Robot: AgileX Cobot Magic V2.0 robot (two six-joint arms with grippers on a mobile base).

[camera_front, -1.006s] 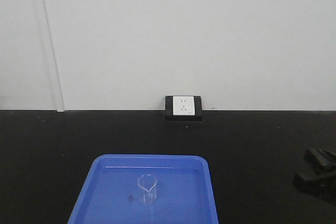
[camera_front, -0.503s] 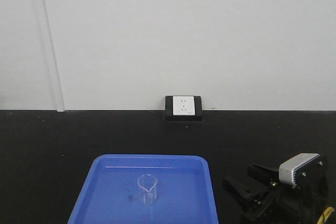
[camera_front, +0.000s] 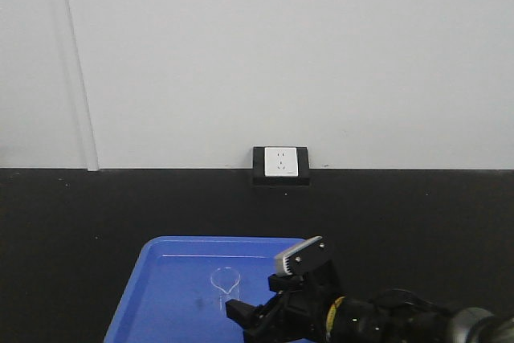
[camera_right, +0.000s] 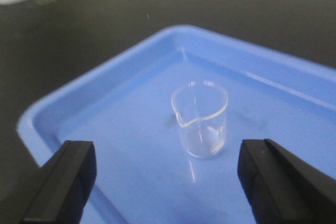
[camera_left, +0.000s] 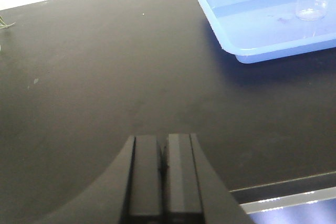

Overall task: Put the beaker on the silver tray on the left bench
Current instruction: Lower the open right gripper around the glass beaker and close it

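The right gripper (camera_front: 245, 317), in the front view, has its jaws spread low over the near right part of the blue tray (camera_front: 152, 253), just right of the beaker (camera_front: 226, 288), which stands upright in that tray on the bench (camera_front: 72, 214); a socket (camera_front: 280, 163) sits at the far wall. In the left wrist view, the left gripper (camera_left: 163, 148) has its fingers pressed together above the bench, with tray and beaker well apart at far right. In the right wrist view, the spread fingers (camera_right: 63, 182) flank the beaker without touching it, its spout facing near left.
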